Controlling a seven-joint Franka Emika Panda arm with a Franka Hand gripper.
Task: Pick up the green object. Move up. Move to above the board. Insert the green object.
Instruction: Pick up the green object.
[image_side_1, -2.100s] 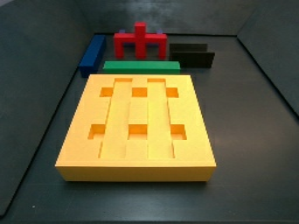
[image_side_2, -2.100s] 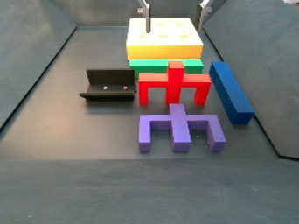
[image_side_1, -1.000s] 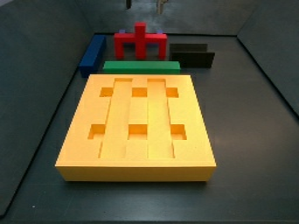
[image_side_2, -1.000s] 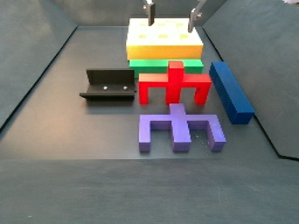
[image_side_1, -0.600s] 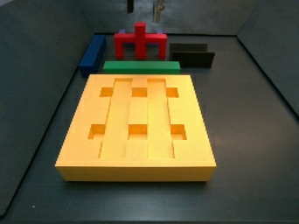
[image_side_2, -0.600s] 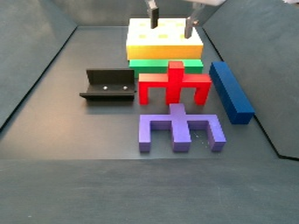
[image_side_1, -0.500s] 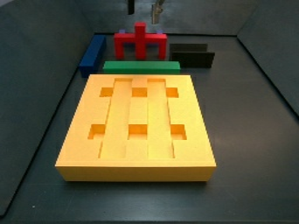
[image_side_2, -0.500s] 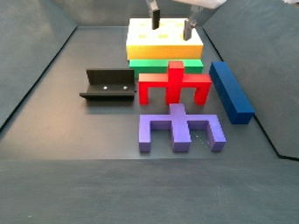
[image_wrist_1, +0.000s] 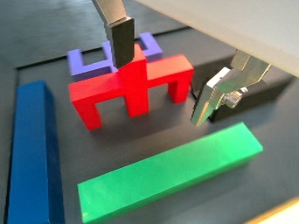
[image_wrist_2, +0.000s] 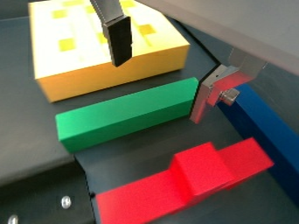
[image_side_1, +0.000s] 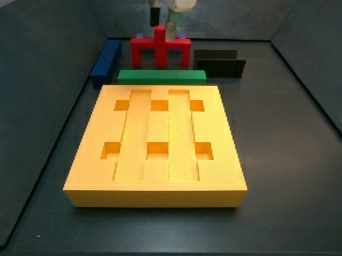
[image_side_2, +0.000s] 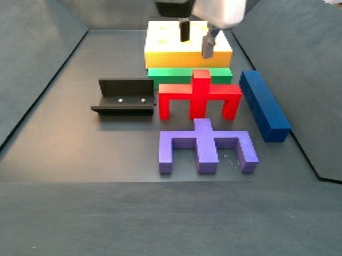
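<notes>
Wrist views: hand (image_wrist_1: 167, 70) is open, nothing between the silver fingers (image_wrist_1: 121, 37), hanging above the red piece (image_wrist_1: 126, 86) and the green object (image_wrist_1: 170, 173); the green object (image_wrist_2: 126, 111) lies flat on the dark surface (image_wrist_2: 140, 153), just beside the board (image_wrist_2: 100, 48). Blue bar (image_wrist_1: 33, 149) runs along one side; purple piece (image_wrist_1: 90, 59) sits behind the red one; fixture (image_wrist_1: 260, 89) is partly hidden by a finger. Side views: hand (image_side_2: 191, 38) hovers over the red piece and the green object, fingers apart. Green object (image_side_2: 189, 72) lies between board (image_side_2: 187, 45) and red piece (image_side_2: 199, 97); the red piece stands clear of its long side. Green object (image_side_1: 160, 75), board (image_side_1: 158, 140), fixture (image_side_1: 221, 63) and blue bar (image_side_1: 106, 59) all rest on the surface.
</notes>
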